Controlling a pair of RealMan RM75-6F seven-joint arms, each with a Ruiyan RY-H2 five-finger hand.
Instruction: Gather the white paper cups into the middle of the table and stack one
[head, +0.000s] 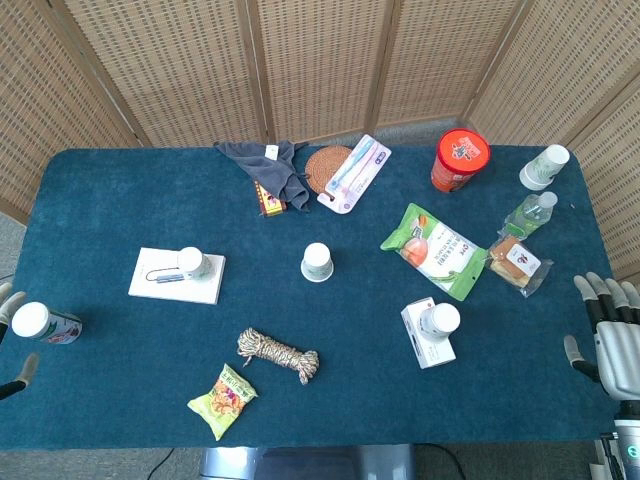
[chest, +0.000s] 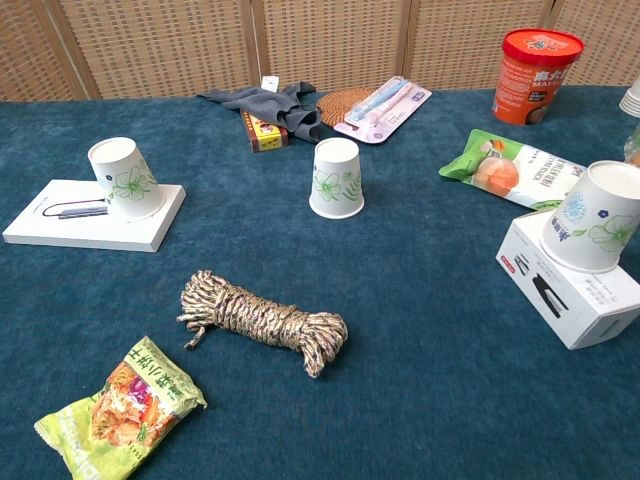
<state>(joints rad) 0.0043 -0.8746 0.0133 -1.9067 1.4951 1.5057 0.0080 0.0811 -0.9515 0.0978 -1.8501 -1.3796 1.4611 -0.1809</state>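
Starting from the left: left hand (head: 12, 345) is open, empty, by a white-lidded can at the table's (head: 100, 420) edge; cups sit on the white box (head: 176, 276), mid-table (head: 317, 262), a small box (head: 428, 334) and far right (head: 545, 165). Right hand (head: 612, 335) hangs loose, holding nothing. Gathering's barely begun; next, I'd guess, carry that can inward.

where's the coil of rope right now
The coil of rope lies on the near part of the table, left of centre in both views, just beyond the green snack bag and nearer than the middle paper cup.
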